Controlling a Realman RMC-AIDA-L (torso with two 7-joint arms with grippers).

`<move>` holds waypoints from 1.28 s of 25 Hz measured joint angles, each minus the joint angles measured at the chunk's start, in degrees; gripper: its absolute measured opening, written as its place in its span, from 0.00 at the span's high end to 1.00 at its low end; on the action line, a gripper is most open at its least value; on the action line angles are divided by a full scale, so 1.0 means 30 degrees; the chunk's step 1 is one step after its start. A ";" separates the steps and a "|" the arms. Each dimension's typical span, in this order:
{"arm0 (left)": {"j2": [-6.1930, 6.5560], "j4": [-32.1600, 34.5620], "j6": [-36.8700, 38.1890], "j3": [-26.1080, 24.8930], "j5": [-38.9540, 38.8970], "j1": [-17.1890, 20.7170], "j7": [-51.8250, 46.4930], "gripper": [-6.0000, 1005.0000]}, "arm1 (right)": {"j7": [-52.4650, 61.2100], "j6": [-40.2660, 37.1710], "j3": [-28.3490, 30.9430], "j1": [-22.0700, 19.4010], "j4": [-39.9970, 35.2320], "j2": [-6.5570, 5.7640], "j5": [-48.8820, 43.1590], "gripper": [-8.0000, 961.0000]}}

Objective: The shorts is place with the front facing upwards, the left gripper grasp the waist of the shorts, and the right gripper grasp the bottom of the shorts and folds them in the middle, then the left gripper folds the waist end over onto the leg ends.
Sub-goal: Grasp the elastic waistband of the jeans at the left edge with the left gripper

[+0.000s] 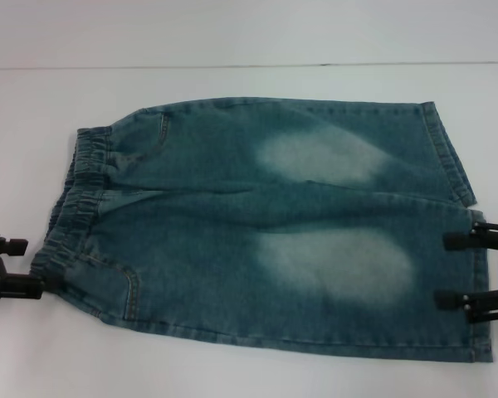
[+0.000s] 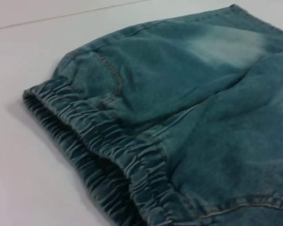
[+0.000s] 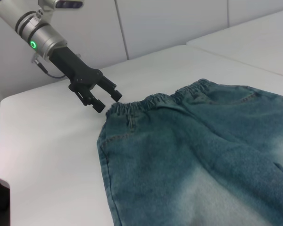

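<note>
The left hand (image 1: 18, 267) sits at the near corner of the shorts' (image 1: 266, 224) elastic waistband (image 1: 70, 207), its fingers apart with one just touching the gathered edge and nothing pinched between them. The right hand (image 1: 463, 269) is at the opposite end, over the near leg's hem (image 1: 480, 282), its two black fingers spread well above the cloth and not yet closed.

Risk, as I judge it: the left hand is at the waistband's very corner, so closing here could catch only the top layer or a thin bit of elastic, which would slip free when lifted. The right hand reaches only the near leg; if its fingers close above the cloth rather than around it, that end stays down and the fold skews.

Both arms come in at a downward slant to the tabletop (image 1: 232, 83); the right wrist view shows the left arm slanting down to the waistband corner.

The shorts lie flat, front up, spread on the tabletop between the two hands.
</note>
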 joint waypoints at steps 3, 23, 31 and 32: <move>-0.0108 -0.0098 -0.0490 0.0222 0.0015 0.0045 -0.0015 0.09 | 0.0001 0.0082 -0.0025 0.0046 0.0081 0.0017 -0.0010 0.06; -0.0369 -0.0254 -0.0776 0.1646 0.0091 -0.0103 -0.0039 0.40 | 0.0041 0.0760 -0.0245 0.0241 0.0459 0.0060 -0.0228 0.08; -0.0251 -0.0201 -0.0653 0.1650 0.0091 -0.0385 -0.0149 0.72 | 0.1094 0.0796 -0.0278 0.0238 0.0373 0.0041 -0.0287 0.09; -0.0251 -0.0198 -0.0646 0.1651 0.0091 -0.0420 -0.0163 0.76 | 0.1614 0.0789 -0.0288 0.0231 0.0261 0.0018 -0.0397 0.09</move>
